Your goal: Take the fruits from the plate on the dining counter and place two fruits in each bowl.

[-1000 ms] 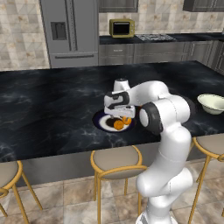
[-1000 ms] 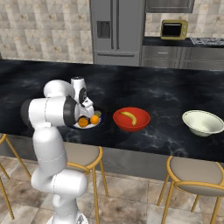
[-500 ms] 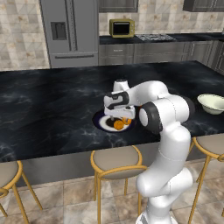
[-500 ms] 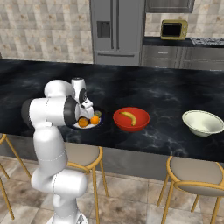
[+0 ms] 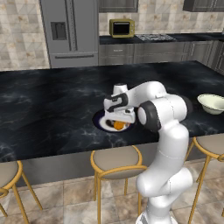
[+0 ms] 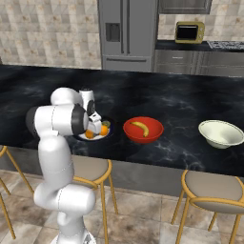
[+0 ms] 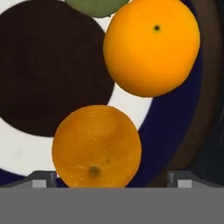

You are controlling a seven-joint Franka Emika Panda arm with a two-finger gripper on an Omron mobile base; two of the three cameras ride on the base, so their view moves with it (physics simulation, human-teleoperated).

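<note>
jaws (image 7: 112, 177) wide open over lower orange (image 7: 96, 146); no writing readable.

There is one plate (image 7: 175, 131) on the desk (image 6: 181, 102). On the plate there are two orange fruits: one lies near the bottom of the hand view (image 7: 97, 146) and one higher up (image 7: 151, 46). There is one green fruit (image 7: 96, 5) at the top edge of that view. That makes three fruits on the plate. There are two bowls: one red bowl (image 6: 136, 136) and one cream bowl (image 6: 221, 135). One yellow banana (image 6: 140, 127) lies in the red bowl. Three stools are in sight, like this one (image 6: 217, 188). There is one fridge (image 6: 127, 33) and one yellow microwave (image 6: 189, 32)
</note>
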